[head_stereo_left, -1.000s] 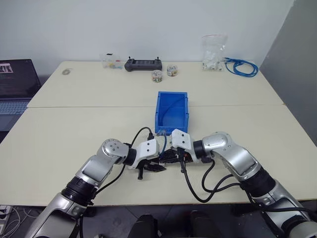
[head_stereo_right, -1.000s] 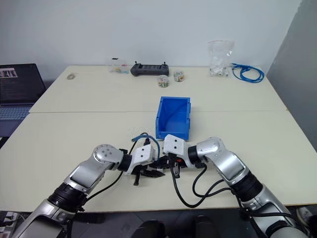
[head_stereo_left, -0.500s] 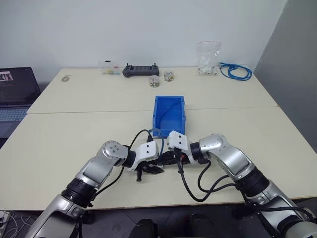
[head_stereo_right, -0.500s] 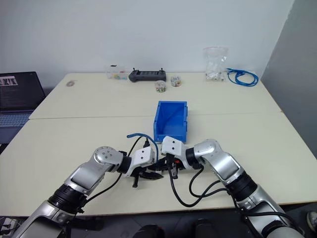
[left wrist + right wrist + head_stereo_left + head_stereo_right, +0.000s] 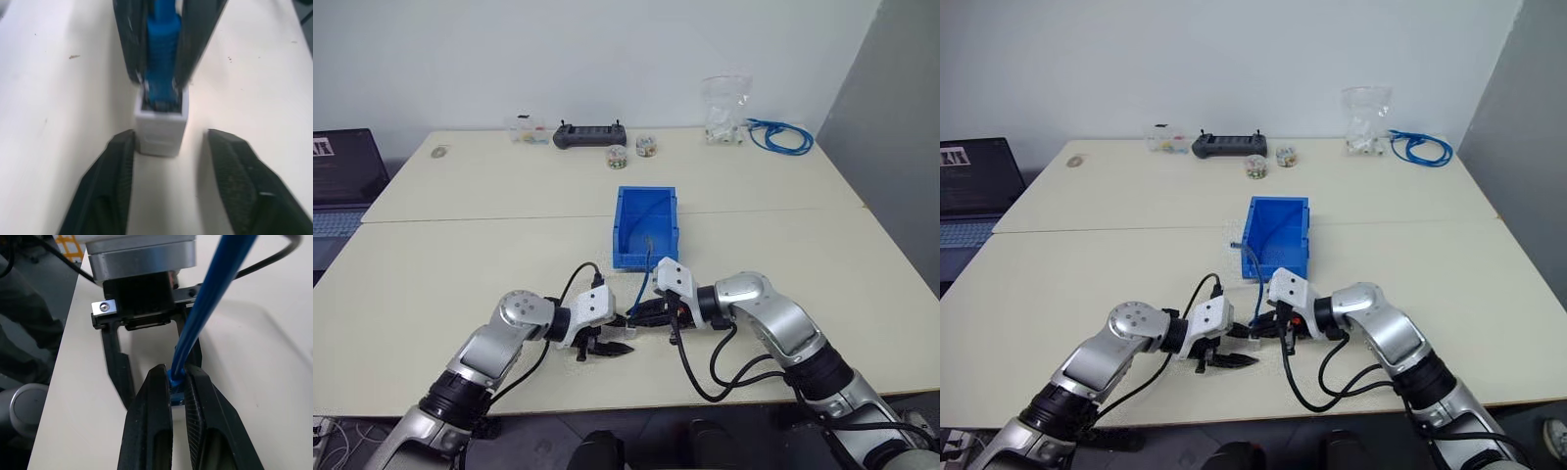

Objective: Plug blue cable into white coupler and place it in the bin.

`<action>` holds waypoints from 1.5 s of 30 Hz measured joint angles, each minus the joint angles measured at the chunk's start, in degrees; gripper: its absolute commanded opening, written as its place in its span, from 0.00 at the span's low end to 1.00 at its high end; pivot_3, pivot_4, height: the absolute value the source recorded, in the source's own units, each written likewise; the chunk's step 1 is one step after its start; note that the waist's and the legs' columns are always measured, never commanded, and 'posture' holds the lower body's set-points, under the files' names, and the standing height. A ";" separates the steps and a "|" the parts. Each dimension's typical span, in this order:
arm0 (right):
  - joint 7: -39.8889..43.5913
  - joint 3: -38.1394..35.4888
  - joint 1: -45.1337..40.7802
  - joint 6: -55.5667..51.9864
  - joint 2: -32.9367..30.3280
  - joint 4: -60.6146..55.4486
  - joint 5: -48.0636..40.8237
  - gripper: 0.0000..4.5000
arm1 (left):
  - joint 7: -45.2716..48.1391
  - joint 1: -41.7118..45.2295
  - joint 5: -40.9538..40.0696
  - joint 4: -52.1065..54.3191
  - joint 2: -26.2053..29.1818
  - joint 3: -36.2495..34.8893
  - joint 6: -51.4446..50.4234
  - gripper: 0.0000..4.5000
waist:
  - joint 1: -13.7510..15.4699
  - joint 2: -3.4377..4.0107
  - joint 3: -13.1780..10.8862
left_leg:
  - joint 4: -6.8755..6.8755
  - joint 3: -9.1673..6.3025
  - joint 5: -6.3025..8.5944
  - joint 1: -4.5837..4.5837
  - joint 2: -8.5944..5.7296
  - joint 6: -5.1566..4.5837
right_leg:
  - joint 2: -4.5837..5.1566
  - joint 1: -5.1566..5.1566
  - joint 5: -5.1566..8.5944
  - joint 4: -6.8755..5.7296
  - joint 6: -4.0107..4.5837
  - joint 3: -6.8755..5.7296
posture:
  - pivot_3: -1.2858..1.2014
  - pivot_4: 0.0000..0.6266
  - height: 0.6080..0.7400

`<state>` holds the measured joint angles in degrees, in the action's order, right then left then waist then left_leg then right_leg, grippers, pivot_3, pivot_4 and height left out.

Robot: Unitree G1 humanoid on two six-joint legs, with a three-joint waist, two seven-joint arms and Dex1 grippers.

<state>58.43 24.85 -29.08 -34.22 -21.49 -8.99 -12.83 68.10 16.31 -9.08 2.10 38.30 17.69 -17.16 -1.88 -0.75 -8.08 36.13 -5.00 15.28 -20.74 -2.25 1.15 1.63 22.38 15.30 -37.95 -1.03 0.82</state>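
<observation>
blue cable (image 5: 161,39): smooth plastic | white coupler (image 5: 161,128): matt plastic | bin (image 5: 628,235): glossy plastic | table (image 5: 460,255): matt

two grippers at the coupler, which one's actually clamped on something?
The right gripper: its fingers are shut on the blue cable plug, seated in the white coupler. The left gripper stands open, fingers clear either side.

**Clutter along the far edge of the bench**

A black controller (image 5: 591,134) lies at the back of the bench (image 5: 460,255), two small jars (image 5: 632,150) just in front of it. A clear box (image 5: 529,130) sits beside it. A clear bag (image 5: 724,110) and a blue cable coil (image 5: 781,136) sit together. A laptop (image 5: 340,181) stands off the bench's side.
</observation>
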 measured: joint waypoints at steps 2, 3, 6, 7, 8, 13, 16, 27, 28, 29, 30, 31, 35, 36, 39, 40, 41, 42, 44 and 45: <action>-1.04 -1.27 0.00 -0.40 0.20 -1.87 -0.72 0.02 | -0.10 -1.48 -1.16 1.14 1.07 -1.76 -0.65 0.84 | -0.02 -0.01 -0.27 | -0.01 -0.03 0.00 -0.02 0.01 0.00 | 0.00 0.03 0.00 -0.03 0.00 -0.02 | 0.52 0.24 1.00; -1.64 -1.99 -0.08 -0.76 0.35 -2.78 -1.35 0.02 | -0.38 -2.53 -1.94 2.24 2.07 -3.05 -1.37 0.90 | -0.03 -0.05 -0.45 | -0.01 -0.06 0.00 -0.02 0.02 0.00 | 0.00 0.03 0.00 -0.02 0.00 -0.04 | 0.52 0.24 1.00; -3.50 -4.33 -0.35 -2.61 1.06 -4.28 -2.90 0.02 | -2.97 -4.34 -3.69 3.95 3.10 -7.91 -4.26 1.00 | 0.14 -0.09 -1.08 | 0.00 -0.13 0.00 -0.10 0.01 0.00 | 0.00 0.05 0.00 0.00 0.00 -0.12 | 0.52 0.24 1.00; -4.64 -6.25 -0.76 -4.19 1.84 -4.51 -4.45 0.02 | -5.59 -4.34 -5.04 5.80 2.69 -10.64 -6.86 1.00 | 0.20 -0.23 -1.32 | 0.04 -0.18 0.00 -0.21 0.01 0.01 | 0.01 0.14 -0.01 -0.01 0.00 -0.15 | 0.52 0.24 1.00; -5.80 -8.28 -1.51 -5.50 2.54 -4.62 -5.69 0.02 | -7.86 -3.72 -6.01 7.57 2.43 -12.85 -8.97 1.00 | 0.32 -0.32 -1.37 | 0.07 -0.24 -0.01 -0.31 0.00 0.02 | 0.01 0.20 -0.03 -0.01 0.00 -0.19 | 0.52 0.24 1.00; -12.75 -17.80 -6.93 -10.08 7.67 -1.32 -10.90 0.02 | -15.53 -0.46 -6.55 13.88 2.45 -17.85 -15.29 1.00 | 0.33 -0.34 -1.41 | 0.08 -0.28 0.02 -0.38 -0.10 0.08 | 0.07 0.23 -0.19 0.04 0.26 -0.20 | 0.52 0.24 1.00; -16.81 -22.51 -12.67 -11.53 9.53 5.04 -12.60 0.02 | -18.80 1.26 -6.20 15.95 2.02 -17.84 -17.48 1.00 | 0.18 -0.32 -1.43 | 0.04 -0.23 0.01 -0.39 -0.09 0.11 | 0.07 0.29 -0.20 -0.01 0.29 -0.18 | 0.52 0.24 1.00; -11.50 -18.19 -35.89 -3.60 4.73 47.28 -2.58 0.49 | -21.42 7.40 -3.88 12.99 0.54 -13.27 -17.20 1.00 | 0.03 -0.30 -1.45 | 0.10 0.21 -0.06 -1.11 -0.07 0.20 | 0.07 1.11 -0.31 -0.07 0.42 0.06 | 0.52 0.24 1.00; -9.29 -16.63 -35.92 -2.88 3.39 48.69 -1.47 0.57 | -21.52 7.70 -3.87 12.86 0.44 -13.29 -17.24 1.00 | 0.06 -0.30 -1.45 | 0.14 0.25 -0.14 -1.26 -0.07 0.33 | 0.08 1.21 -0.31 -0.06 0.42 0.08 | 0.52 0.24 1.00; -7.17 -15.40 -35.87 -2.48 2.12 49.62 -0.57 0.60 | -21.72 7.97 -3.91 12.83 0.36 -13.30 -17.34 1.00 | 0.08 -0.30 -1.45 | 0.18 0.30 -0.14 -1.39 -0.07 0.35 | 0.11 1.30 -0.31 -0.05 0.41 0.07 | 0.52 0.24 1.00; -4.60 -14.22 -35.72 -2.43 0.29 49.73 0.33 0.66 | -22.03 8.28 -4.04 12.78 0.23 -13.39 -17.50 1.00 | 0.15 -0.30 -1.45 | 0.29 0.36 -0.15 -1.68 -0.07 0.36 | 0.17 1.48 -0.31 -0.06 0.41 0.05 | 0.52 0.24 1.00; -2.52 -13.84 -35.69 -2.45 -1.53 49.55 0.58 0.72 | -22.36 8.44 -4.21 12.73 0.23 -13.58 -17.67 1.00 | 0.17 -0.30 -1.45 | 0.58 0.38 -0.16 -2.04 -0.07 0.38 | 0.18 1.76 -0.31 -0.15 0.40 0.04 | 0.52 0.24 1.00; 3.73 -13.38 -33.33 -3.83 -8.26 41.47 0.67 0.93 | -22.61 8.72 -6.28 11.29 0.07 -15.45 -19.32 1.00 | 0.18 -0.29 -1.46 | 0.83 0.41 -0.15 -2.26 -0.09 0.37 | 0.26 1.85 -0.38 -0.13 0.29 0.03 | 0.52 0.24 1.00; 4.75 -13.40 -31.97 -4.16 -9.93 38.29 0.40 0.98 | -22.82 8.93 -6.90 11.15 -0.07 -16.48 -20.03 1.00 | 0.16 -0.29 -1.46 | 0.84 0.41 -0.11 -2.24 -0.09 0.31 | 0.26 1.82 -0.39 -0.13 0.26 0.02 | 0.52 0.24 1.00; 6.91 -13.58 -25.10 -5.39 -14.52 26.85 -0.55 1.00 | -24.29 9.60 -8.76 10.67 -0.37 -19.56 -22.33 1.00 | 0.23 -0.29 -1.46 | 0.85 0.33 -0.02 -2.19 -0.09 0.14 | 0.26 1.76 -0.44 -0.17 0.19 -0.05 | 0.52 0.24 1.00; 7.54 -13.76 -22.02 -6.40 -16.03 22.89 -1.50 1.00 | -25.00 9.55 -8.93 10.55 -0.38 -20.46 -22.74 1.00 | 0.25 -0.29 -1.46 | 0.86 0.32 -0.02 -2.17 -0.09 0.13 | 0.25 1.74 -0.45 -0.20 0.16 -0.06 | 0.52 0.24 1.00; 8.00 -14.21 -19.62 -7.15 -17.19 19.74 -2.32 1.00 | -25.44 9.49 -8.97 10.52 -0.38 -20.96 -22.85 1.00 | 0.28 -0.29 -1.46 | 0.87 0.31 -0.02 -2.17 -0.09 0.13 | 0.25 1.74 -0.47 -0.21 0.14 -0.06 | 0.52 0.24 1.00; 8.48 -14.78 -16.02 -8.04 -19.14 15.62 -3.23 1.00 | -26.31 9.32 -8.99 10.55 -0.38 -21.58 -23.17 1.00 | 0.35 -0.29 -1.46 | 0.91 0.31 -0.02 -2.16 -0.10 0.13 | 0.25 1.73 -0.48 -0.23 0.13 -0.05 | 0.52 0.24 1.00; 9.24 -16.52 -10.14 -8.94 -22.99 9.62 -4.71 1.00 | -27.73 8.90 -8.96 10.60 -0.38 -22.64 -23.90 1.00 | 0.45 -0.30 -1.46 | 0.95 0.30 -0.03 -2.15 -0.11 0.12 | 0.25 1.69 -0.51 -0.23 0.08 -0.05 | 0.52 0.24 1.00; 9.37 -17.82 -7.47 -9.10 -24.63 7.28 -5.48 1.00 | -28.50 8.82 -8.96 10.67 -0.39 -22.82 -24.10 1.00 | 0.52 -0.30 -1.46 | 0.96 0.31 -0.03 -2.15 -0.11 0.11 | 0.25 1.68 -0.54 -0.22 0.03 -0.03 | 0.52 0.24 1.00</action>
<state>67.80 7.03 -36.55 -43.32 -46.13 -1.71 -18.31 39.60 25.13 -18.04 12.77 37.91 -5.13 -41.26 -1.36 -1.05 -9.55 37.09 -4.69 15.25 -22.89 -2.37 1.26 1.88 24.05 14.76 -38.17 -1.00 0.79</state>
